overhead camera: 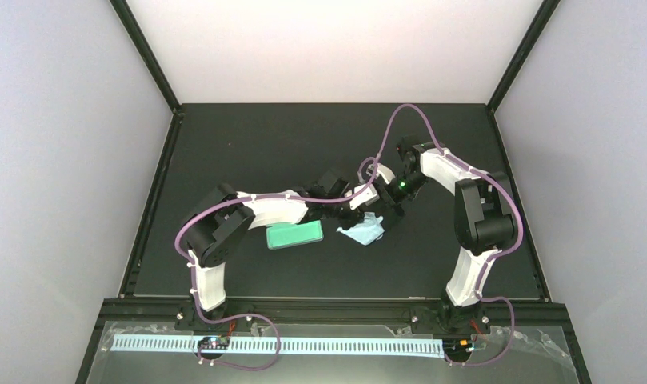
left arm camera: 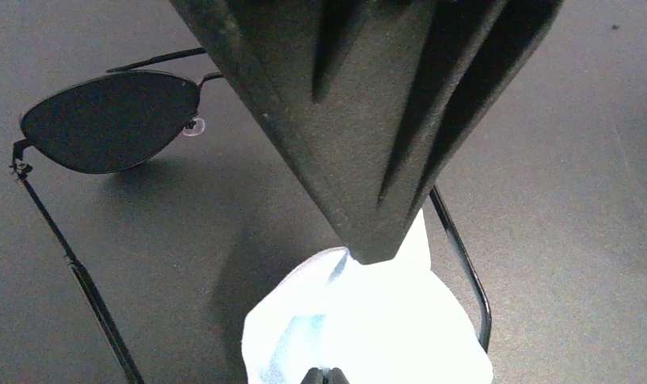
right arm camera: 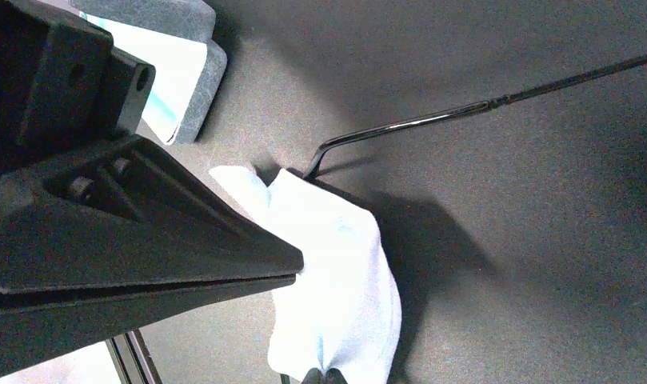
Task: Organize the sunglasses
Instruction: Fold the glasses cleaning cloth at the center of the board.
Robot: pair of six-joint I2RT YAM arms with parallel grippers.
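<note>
A black pair of sunglasses (left arm camera: 108, 120) with dark lenses lies open on the black table, its thin arms (left arm camera: 464, 256) running either side of a light blue cloth (left arm camera: 384, 336). My left gripper (left arm camera: 326, 376) is shut on the near edge of that cloth. My right gripper (left arm camera: 373, 254) comes down from above and pinches the same cloth at its far edge. In the right wrist view my right gripper (right arm camera: 324, 376) is shut on the cloth (right arm camera: 336, 272), the left gripper (right arm camera: 294, 268) grips its side, and one sunglasses arm (right arm camera: 464, 108) lies behind it.
A teal-green case (overhead camera: 294, 235) lies just left of the cloth (overhead camera: 364, 230), showing in the right wrist view as a grey-blue open case (right arm camera: 188, 76). Both arms cross over the table's middle. Black frame posts stand at the table's corners.
</note>
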